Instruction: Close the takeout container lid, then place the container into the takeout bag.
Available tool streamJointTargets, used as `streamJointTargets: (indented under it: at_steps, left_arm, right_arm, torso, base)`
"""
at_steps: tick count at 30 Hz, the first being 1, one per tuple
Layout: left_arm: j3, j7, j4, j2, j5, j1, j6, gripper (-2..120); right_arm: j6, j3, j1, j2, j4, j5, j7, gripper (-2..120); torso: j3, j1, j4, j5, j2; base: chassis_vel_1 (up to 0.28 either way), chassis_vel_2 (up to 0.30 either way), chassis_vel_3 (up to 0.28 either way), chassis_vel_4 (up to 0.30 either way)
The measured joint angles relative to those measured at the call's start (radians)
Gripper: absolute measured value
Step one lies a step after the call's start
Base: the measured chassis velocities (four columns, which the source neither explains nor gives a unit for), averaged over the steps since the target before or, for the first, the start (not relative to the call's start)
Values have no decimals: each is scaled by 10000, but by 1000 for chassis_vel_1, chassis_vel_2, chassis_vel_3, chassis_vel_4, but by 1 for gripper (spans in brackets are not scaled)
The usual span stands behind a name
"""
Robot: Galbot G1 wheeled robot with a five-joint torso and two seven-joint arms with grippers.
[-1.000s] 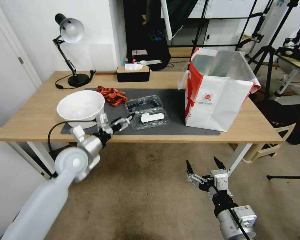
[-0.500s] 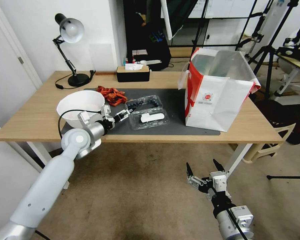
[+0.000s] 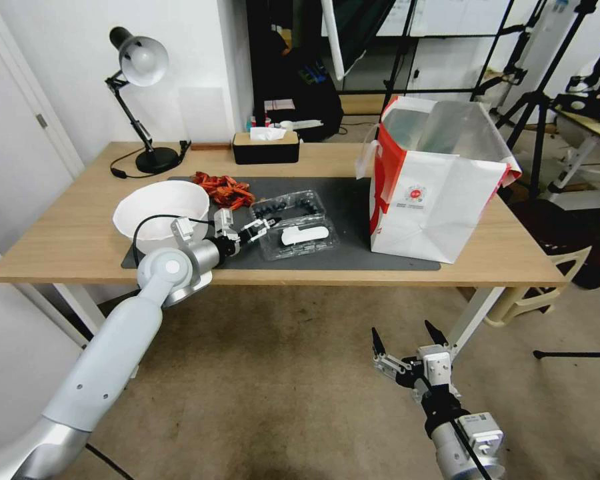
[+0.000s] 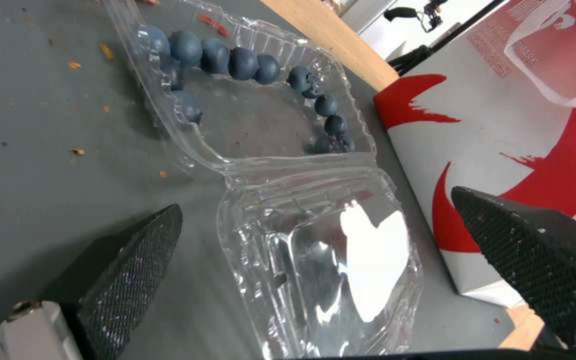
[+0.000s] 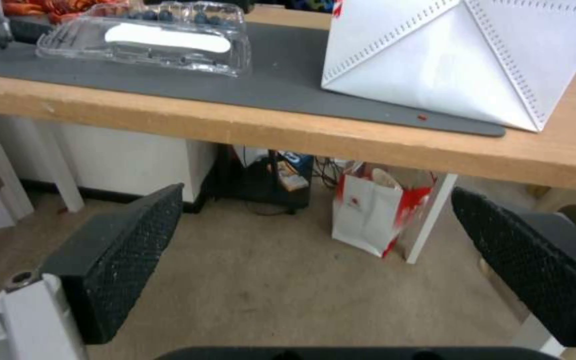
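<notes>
1. the takeout bag (image 3: 440, 200) carries a small round red logo (image 3: 415, 194) on its white front; the fine print under it is too small to read.
2. the lid (image 3: 300, 238) bears a white label (image 3: 305, 235), blank on this face.

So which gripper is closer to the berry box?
Left. The left gripper is open at the berry box, beside its flat lid. The right gripper is in front of the table edge, at about table height.
</notes>
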State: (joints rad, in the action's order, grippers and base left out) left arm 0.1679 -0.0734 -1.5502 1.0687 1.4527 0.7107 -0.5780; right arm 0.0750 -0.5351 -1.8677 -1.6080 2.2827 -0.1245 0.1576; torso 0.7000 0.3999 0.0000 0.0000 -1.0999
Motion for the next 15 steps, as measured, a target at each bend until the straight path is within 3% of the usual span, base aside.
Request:
streamJointTargets:
  at_steps: [15]
  left_arm:
    - [-85,115,686,177,676,-600,-486,100]
  right_arm:
    - [-112,5,10,0,-198,12,-87,100]
  torso:
    - [0,1,-1,0,0]
  base:
    - [0,0,0,0]
